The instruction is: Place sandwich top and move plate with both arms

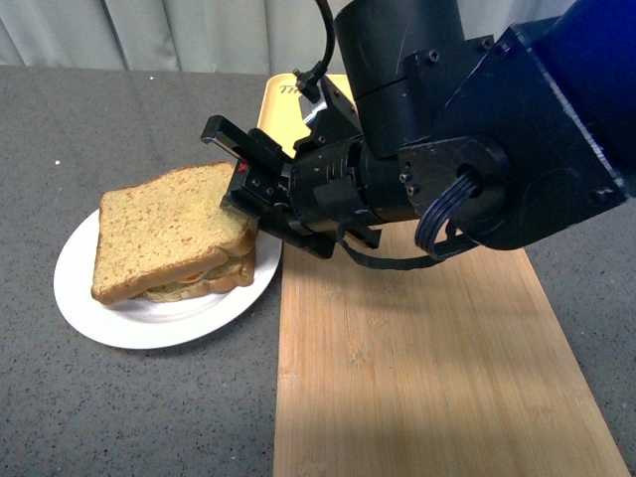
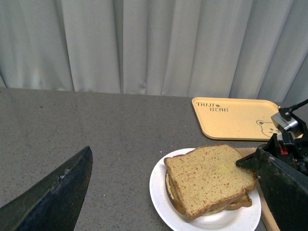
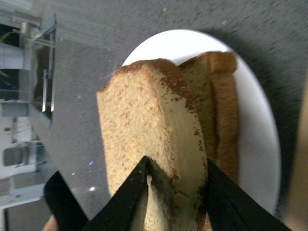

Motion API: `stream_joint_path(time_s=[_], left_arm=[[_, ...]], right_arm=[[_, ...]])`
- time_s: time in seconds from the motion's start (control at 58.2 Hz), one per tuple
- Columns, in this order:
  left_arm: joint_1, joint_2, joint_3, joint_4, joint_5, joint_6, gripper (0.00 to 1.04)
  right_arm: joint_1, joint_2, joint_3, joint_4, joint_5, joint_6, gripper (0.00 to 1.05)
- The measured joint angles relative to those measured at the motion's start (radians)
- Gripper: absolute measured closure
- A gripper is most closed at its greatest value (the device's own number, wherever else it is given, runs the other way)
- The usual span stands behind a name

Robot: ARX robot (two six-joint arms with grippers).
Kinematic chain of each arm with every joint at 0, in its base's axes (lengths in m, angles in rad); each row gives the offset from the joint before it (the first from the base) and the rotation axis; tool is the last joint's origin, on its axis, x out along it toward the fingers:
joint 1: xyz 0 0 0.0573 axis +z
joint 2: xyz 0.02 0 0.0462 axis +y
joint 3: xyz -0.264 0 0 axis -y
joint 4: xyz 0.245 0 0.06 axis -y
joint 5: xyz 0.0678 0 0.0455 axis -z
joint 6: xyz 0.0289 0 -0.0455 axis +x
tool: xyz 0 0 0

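Observation:
The sandwich top (image 1: pixel 164 227), a plain brown bread slice, lies on the stacked sandwich on the round white plate (image 1: pixel 99 303). It also shows in the left wrist view (image 2: pixel 209 175) and the right wrist view (image 3: pixel 144 125). My right gripper (image 1: pixel 243 169) is closed on the slice's right edge, its jaws either side of the crust (image 3: pixel 175 185). My left gripper (image 2: pixel 173 192) is open, well short of the plate (image 2: pixel 161 190). Its dark fingers (image 2: pixel 53 192) frame that view.
A bamboo cutting board (image 1: pixel 427 368) lies right of the plate. A yellow tray with a bear drawing (image 2: pixel 236 118) sits behind it. Grey curtains hang at the back. The tabletop (image 1: pixel 119 407) is dark grey.

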Motion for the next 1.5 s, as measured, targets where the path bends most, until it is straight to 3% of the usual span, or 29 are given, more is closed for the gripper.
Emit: stream_joint_path(time_s=[0.172, 0.206, 0.241, 0.275, 0.292, 0.327, 0.361, 0.395, 0.516, 0.584, 0.653, 0.722, 0.928, 1.186, 1.392, 1.495], left_arm=[[0.000, 0.000, 0.000, 0.000, 0.000, 0.000, 0.07], [0.000, 0.000, 0.000, 0.000, 0.000, 0.000, 0.07], [0.000, 0.000, 0.000, 0.000, 0.000, 0.000, 0.07], [0.000, 0.000, 0.000, 0.000, 0.003, 0.000, 0.07], [0.000, 0.000, 0.000, 0.000, 0.002, 0.000, 0.07], [0.000, 0.000, 0.000, 0.000, -0.002, 0.000, 0.07], [0.000, 0.000, 0.000, 0.000, -0.002, 0.000, 0.07], [0.000, 0.000, 0.000, 0.000, -0.004, 0.000, 0.07], [0.000, -0.001, 0.000, 0.000, -0.003, 0.000, 0.07], [0.000, -0.001, 0.000, 0.000, 0.002, 0.000, 0.07], [0.000, 0.000, 0.000, 0.000, 0.002, 0.000, 0.07], [0.000, -0.001, 0.000, 0.000, -0.001, 0.000, 0.07], [0.000, -0.003, 0.000, -0.001, 0.000, 0.000, 0.07], [0.000, -0.003, 0.000, -0.001, -0.002, 0.000, 0.07], [0.000, -0.003, 0.000, -0.001, 0.000, 0.000, 0.07], [0.000, -0.003, 0.000, -0.001, 0.000, 0.000, 0.07]], right_arm=[[-0.014, -0.049, -0.016, 0.009, 0.041, -0.074, 0.33], [-0.005, -0.042, -0.041, 0.098, 0.148, -0.123, 0.35], [0.004, -0.033, -0.105, 0.309, 0.381, -0.235, 0.41], [0.005, -0.032, -0.167, 0.457, 0.542, -0.328, 0.47], [0.004, -0.033, -0.189, 0.481, 0.564, -0.344, 0.49], [-0.005, -0.052, -0.282, 0.664, 0.735, -0.476, 0.56], [-0.022, -0.081, -0.357, 0.775, 0.833, -0.560, 0.62], [-0.043, -0.117, -0.418, 0.849, 0.879, -0.614, 0.67], [-0.113, -0.261, -0.562, 0.955, 0.876, -0.701, 0.85], [-0.140, -0.291, -0.592, 0.959, 0.884, -0.704, 1.03], [-0.160, -0.309, -0.624, 0.958, 0.851, -0.718, 1.04], [-0.216, -0.423, -0.760, 0.941, 0.739, -0.747, 1.04], [-0.331, -0.747, -0.983, 0.848, 0.650, -0.766, 1.04], [-0.406, -1.023, -1.072, 0.666, 0.575, -0.767, 1.04], [-0.445, -1.283, -1.082, 0.419, 0.543, -0.768, 1.04], [-0.510, -1.372, -1.098, 0.347, 0.459, -0.768, 1.04]])
